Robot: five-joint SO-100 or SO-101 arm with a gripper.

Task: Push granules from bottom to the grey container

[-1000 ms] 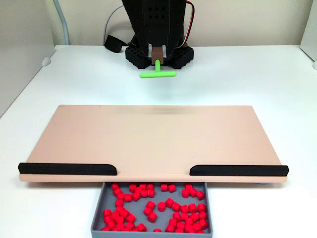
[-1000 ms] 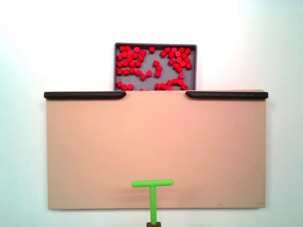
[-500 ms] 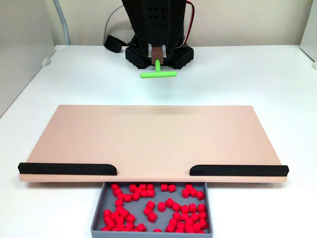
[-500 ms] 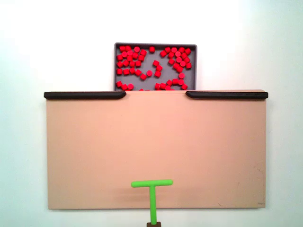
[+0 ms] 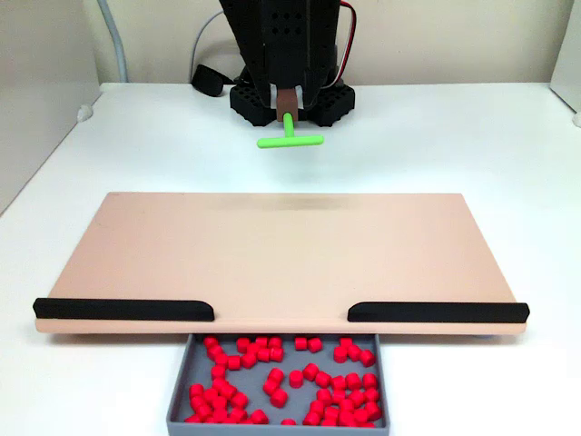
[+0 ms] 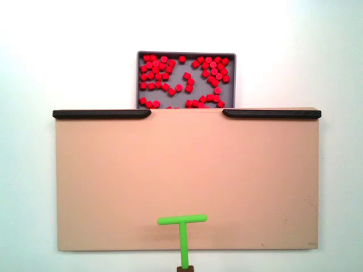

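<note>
Many red granules [image 5: 281,377] [image 6: 181,79] lie in the grey container [image 5: 178,381] [image 6: 138,79], which sits against the tan board's [image 5: 281,254] [image 6: 187,175] edge between two black strips [image 5: 123,310] [image 5: 436,312]. The board's surface carries no granules. In a fixed view my black gripper [image 5: 289,98] hangs at the far side of the table, shut on a brown stub that carries the green T-shaped tool [image 5: 290,140]. In the other fixed view the tool [image 6: 182,220] hovers over the board's lower edge, its bar facing the container across the board's whole depth.
The arm's black base [image 5: 331,104] stands behind the board, with a grey cable [image 5: 111,36] and a black plug [image 5: 209,80] to its left. A pale panel [image 5: 36,100] borders the table's left side. White tabletop surrounds the board.
The green tool's bar has dipped a few pixels in the front-facing fixed view. The granules, container and board have not moved.
</note>
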